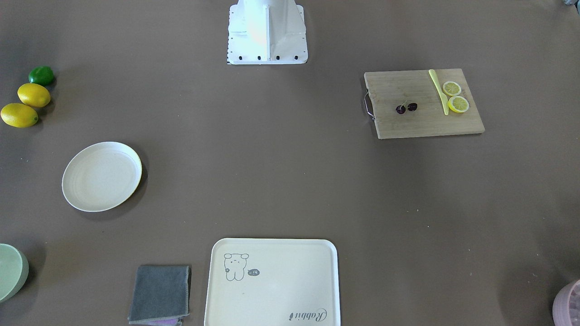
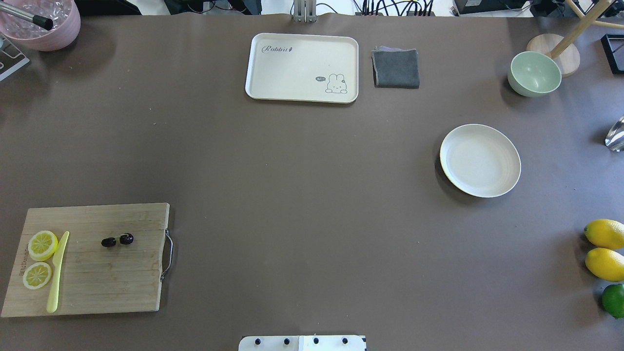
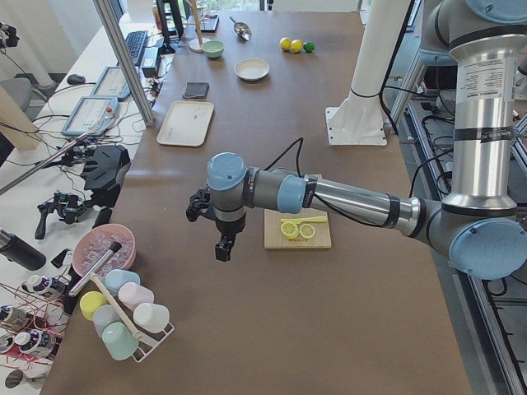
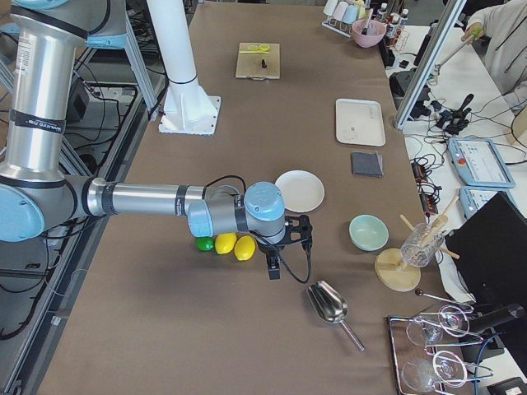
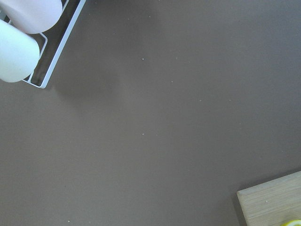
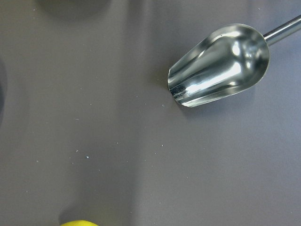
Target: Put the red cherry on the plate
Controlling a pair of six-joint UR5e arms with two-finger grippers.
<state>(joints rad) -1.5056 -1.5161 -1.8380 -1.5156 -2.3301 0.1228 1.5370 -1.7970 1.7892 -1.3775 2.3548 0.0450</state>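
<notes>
The red cherry (image 1: 406, 107) (image 2: 117, 240), two dark round fruits on one stem, lies on the wooden cutting board (image 1: 423, 103) (image 2: 90, 258). Far across the table rests the empty cream plate (image 1: 102, 176) (image 2: 480, 160) (image 4: 300, 190). My left gripper (image 3: 222, 247) hangs above the table beyond the board's outer end, seen only in the exterior left view, so I cannot tell its state. My right gripper (image 4: 274, 270) hovers beside the lemons, short of the plate, seen only in the exterior right view; whether it is open or shut I cannot tell.
On the board lie two lemon slices (image 2: 41, 245) and a yellow knife (image 2: 57, 270). A rabbit tray (image 2: 302, 67), grey cloth (image 2: 396, 68), green bowl (image 2: 534, 74), lemons (image 2: 604, 248) and lime (image 2: 613, 300) ring the table. A metal scoop (image 6: 218, 63) lies under the right wrist.
</notes>
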